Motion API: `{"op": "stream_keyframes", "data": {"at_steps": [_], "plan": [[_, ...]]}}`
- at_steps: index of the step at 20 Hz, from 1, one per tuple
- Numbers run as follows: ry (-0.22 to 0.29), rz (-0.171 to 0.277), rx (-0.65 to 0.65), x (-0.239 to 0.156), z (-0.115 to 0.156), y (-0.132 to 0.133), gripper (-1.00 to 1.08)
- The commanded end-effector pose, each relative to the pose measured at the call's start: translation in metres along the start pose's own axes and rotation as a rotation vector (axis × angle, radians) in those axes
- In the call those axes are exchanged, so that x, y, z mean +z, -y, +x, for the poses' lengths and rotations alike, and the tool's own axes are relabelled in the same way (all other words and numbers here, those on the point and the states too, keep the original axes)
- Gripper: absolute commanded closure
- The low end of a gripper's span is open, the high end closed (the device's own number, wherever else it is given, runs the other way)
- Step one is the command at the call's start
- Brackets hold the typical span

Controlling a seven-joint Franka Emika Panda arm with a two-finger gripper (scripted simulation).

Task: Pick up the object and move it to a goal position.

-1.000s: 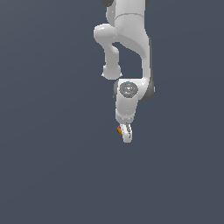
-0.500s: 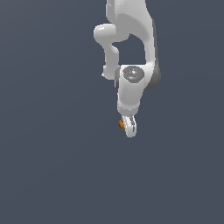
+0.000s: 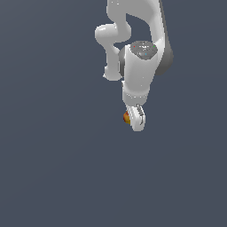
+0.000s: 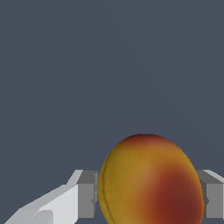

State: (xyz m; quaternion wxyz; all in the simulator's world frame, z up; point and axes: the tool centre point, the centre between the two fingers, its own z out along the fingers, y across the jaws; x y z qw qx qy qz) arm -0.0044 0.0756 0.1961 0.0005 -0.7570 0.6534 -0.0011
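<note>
The object is a small round ball, yellow-orange with red patches, and it fills the space between my two grey fingertips in the wrist view. In the exterior view only a sliver of the object peeks out beside the white fingers. My gripper hangs below the white arm, pointing down, shut on the object and holding it off the dark grey ground.
A flat, uniform dark grey surface surrounds the arm on every side. The white arm's links rise toward the upper edge of the exterior view.
The arm has risen and the gripper has travelled upward in the exterior view with the object still pinched between its fingers.
</note>
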Motion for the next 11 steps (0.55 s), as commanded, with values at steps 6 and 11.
{"op": "stream_keyframes", "data": {"at_steps": [6,11], "plan": [[0.0,-0.002,-0.001,-0.022,-0.002,0.003,1.08],[0.001,-0.002,-0.001,-0.02,-0.002,0.004,1.08]]}}
